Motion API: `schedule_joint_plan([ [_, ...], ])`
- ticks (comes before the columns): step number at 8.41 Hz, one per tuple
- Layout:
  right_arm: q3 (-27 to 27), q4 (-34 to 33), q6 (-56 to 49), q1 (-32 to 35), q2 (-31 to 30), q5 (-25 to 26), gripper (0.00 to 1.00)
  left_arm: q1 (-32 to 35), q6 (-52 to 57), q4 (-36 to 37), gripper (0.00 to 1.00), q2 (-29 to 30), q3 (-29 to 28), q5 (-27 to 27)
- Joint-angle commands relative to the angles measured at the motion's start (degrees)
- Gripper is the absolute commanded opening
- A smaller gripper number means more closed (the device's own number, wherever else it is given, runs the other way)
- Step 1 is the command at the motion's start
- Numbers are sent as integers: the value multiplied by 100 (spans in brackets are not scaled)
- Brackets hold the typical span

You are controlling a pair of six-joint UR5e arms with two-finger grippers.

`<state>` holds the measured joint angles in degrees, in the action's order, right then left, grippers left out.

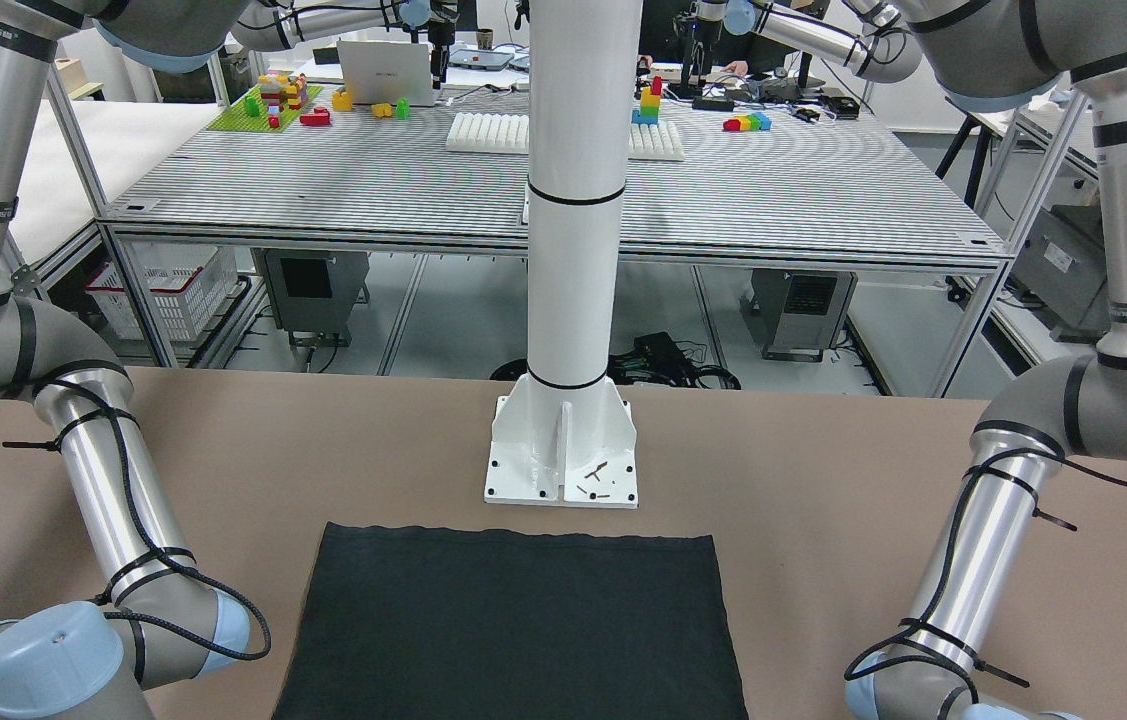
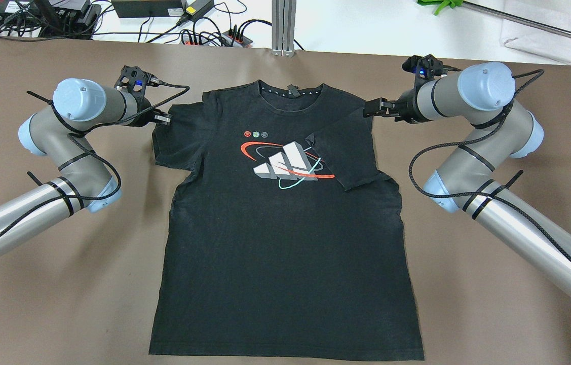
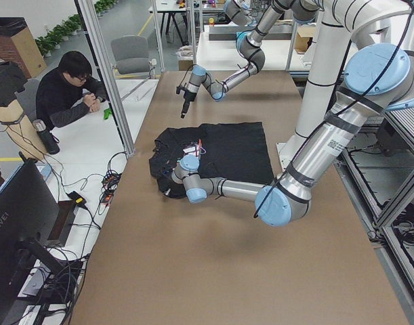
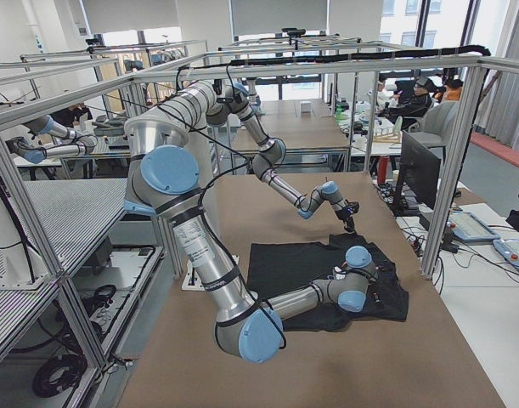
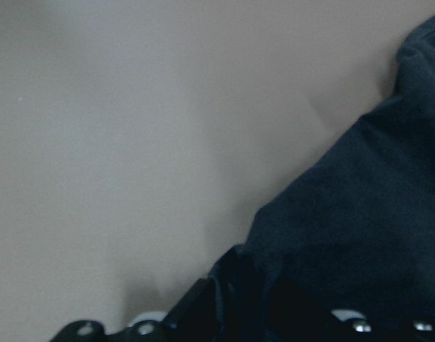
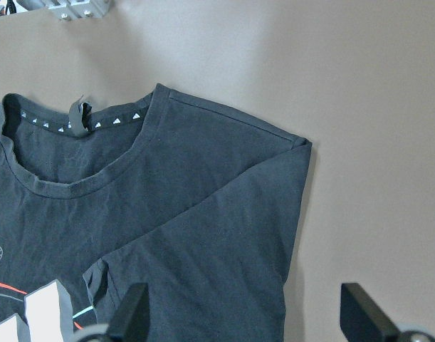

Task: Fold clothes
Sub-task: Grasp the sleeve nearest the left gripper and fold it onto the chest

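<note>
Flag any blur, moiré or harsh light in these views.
Left wrist view: soft and dim, the shirt a featureless dark mass. Right wrist view: sharp, stitching on the collar legible. Front-facing view: moiré ripples over the striped back table. Overhead view: even light, only soft shadows.

Robotics lab, aluminium-frame workbenches (image 1: 323,236), desk monitor (image 4: 420,170), cable tangles (image 2: 194,36)
</note>
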<state>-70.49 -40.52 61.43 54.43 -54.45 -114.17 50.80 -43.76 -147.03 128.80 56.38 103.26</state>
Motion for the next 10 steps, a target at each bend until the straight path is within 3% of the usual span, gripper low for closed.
schedule_joint_plan([
  [1, 0, 0, 0, -2, -4, 9, 94, 96, -71, 243, 0, 49, 198, 141],
  [4, 0, 0, -8, -11, -13, 9, 94, 88, -700, 1761, 0, 319, 1242, 142],
  [5, 0, 0, -8, -11, -13, 9, 94, -121, -1087, 2044, 0, 635, 1253, 37],
  [6, 0, 0, -8, -11, -13, 79, 94, -506, -1500, 2238, 0, 934, 1183, -434],
  [8, 0, 0, -8, -11, -4, 264, 94, -1000, -1995, 2661, 0, 1733, 572, -1183],
  [9, 9, 0, -8, -11, 5, 264, 94, -1028, -2101, 2592, 0, 1806, 324, -1403],
  [10, 9, 0, -8, -20, -4, 307, 94, -1089, -2102, 2496, 27, 1763, 208, -1649],
])
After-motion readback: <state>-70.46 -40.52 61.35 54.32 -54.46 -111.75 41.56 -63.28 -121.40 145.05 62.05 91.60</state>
